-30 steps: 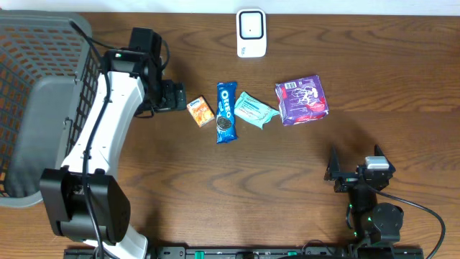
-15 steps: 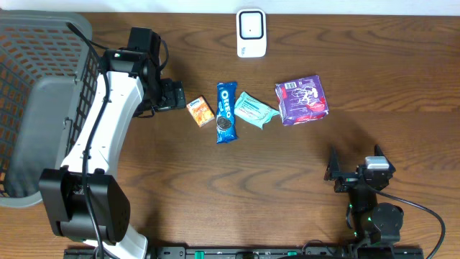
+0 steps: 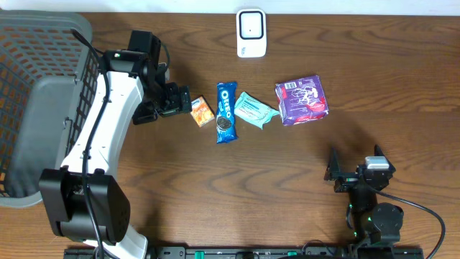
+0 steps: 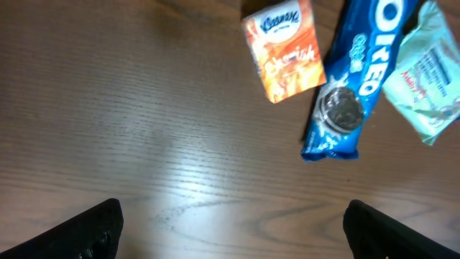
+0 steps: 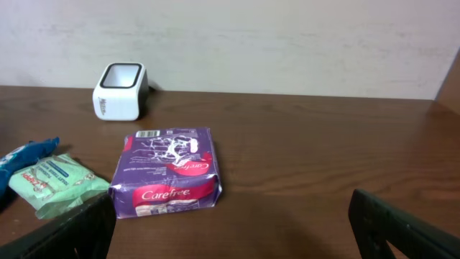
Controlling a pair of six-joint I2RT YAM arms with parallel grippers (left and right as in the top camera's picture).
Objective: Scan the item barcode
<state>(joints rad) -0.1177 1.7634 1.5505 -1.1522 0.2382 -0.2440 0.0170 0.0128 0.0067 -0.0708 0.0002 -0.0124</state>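
As left claw (image 4: 230,234) gapes, orange packet (image 4: 284,50) ahead

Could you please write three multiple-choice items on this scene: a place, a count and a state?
1. Nearest the left gripper lies: A the small orange cardboard carton; B the purple plastic packet; C the white scanner.
2. Packaged items on the brown wooden table: A three; B four; C five.
3. The left gripper's jaws are: A open, empty; B shut on the blue biscuit packet; C shut on nothing.
Key: 1A, carton just ahead of the jaws; 2B, four in a row; 3A, jaws wide apart over bare wood.
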